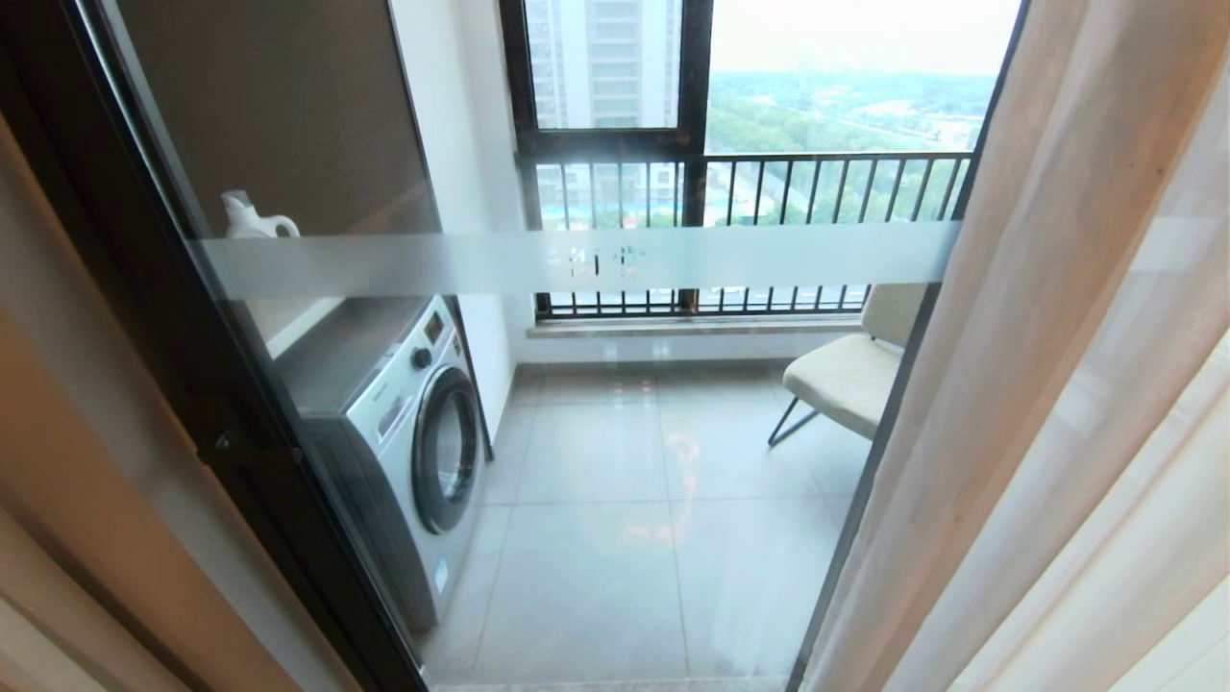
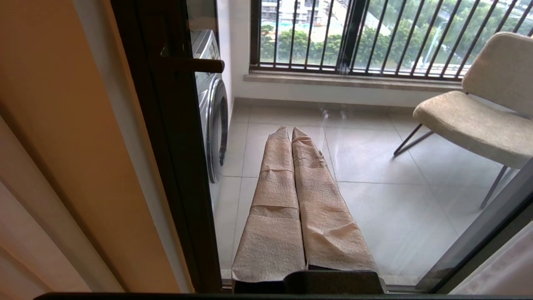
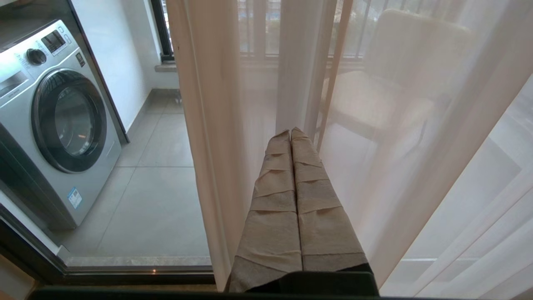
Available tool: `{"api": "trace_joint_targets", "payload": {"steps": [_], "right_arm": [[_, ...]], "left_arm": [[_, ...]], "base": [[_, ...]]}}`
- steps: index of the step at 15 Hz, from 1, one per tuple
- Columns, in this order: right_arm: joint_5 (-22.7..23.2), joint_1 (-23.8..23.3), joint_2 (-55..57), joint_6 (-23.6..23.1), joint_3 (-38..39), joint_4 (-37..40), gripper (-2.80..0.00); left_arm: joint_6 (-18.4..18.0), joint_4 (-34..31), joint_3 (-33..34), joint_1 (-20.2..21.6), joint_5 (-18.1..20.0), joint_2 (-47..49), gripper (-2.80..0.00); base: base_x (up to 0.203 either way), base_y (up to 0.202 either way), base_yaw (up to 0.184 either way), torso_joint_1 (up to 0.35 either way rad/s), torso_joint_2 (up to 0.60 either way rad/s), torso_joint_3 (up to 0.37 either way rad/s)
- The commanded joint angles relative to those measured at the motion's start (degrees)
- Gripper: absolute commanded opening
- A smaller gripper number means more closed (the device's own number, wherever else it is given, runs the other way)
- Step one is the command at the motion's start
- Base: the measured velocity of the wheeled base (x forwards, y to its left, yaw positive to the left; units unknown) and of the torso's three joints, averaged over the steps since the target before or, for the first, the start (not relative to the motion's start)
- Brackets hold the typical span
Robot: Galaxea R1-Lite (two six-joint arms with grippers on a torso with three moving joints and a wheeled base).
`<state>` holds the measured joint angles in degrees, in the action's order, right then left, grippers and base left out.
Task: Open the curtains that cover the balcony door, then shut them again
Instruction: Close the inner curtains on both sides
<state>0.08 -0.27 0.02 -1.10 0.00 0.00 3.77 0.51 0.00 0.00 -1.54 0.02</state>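
Your left gripper (image 2: 291,130) is pressed shut, its two tape-wrapped fingers (image 2: 275,200) lying side by side with the tips meeting, stretched straight out ahead of the wrist and gripping nothing. Your right gripper (image 3: 290,132) sits the same way: fingers (image 3: 316,216) closed tight against each other, wrapped in the same tan tape, pointing straight forward, empty. Neither arm shows up in your head view; you only see them from the wrists.
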Motion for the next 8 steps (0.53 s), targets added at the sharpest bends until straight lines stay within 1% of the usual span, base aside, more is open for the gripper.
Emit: {"api": "trace_joint_targets", "payload": {"steps": [1,8], "right_arm": [[0.01,0.00,-0.02,-0.05,0.00,0.00,-2.80],[0.01,-0.06,-0.02,-0.05,0.00,0.00,-2.80]], "left_arm": [[0.19,0.02,0.00,0.00,-0.05,-0.02,-2.80],[0.19,0.02,0.00,0.00,-0.05,-0.02,-2.80]], "base": [[0.000,0.000,0.000,0.000,0.00,0.000],[0.000,0.000,0.000,0.000,0.00,0.000]]}}
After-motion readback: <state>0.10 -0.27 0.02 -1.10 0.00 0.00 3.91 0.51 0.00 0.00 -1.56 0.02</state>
